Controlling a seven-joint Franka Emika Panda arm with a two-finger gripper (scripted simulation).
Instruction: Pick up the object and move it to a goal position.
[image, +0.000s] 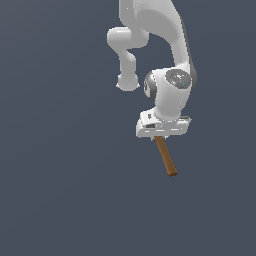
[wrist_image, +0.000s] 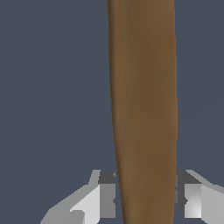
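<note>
The hammer's brown wooden handle (image: 165, 156) sticks out from under my gripper (image: 159, 136) and slants down toward the exterior view's right. Its dark head is hidden behind the white hand. In the wrist view the handle (wrist_image: 142, 96) runs straight between my two fingers (wrist_image: 107, 194), whose pads press against both of its sides. My gripper (wrist_image: 146, 199) is shut on the handle.
The white arm (image: 167, 90) rises above the hand. Only a plain dark blue-grey surface (image: 60, 175) shows around the hammer. No goal marker shows in either view.
</note>
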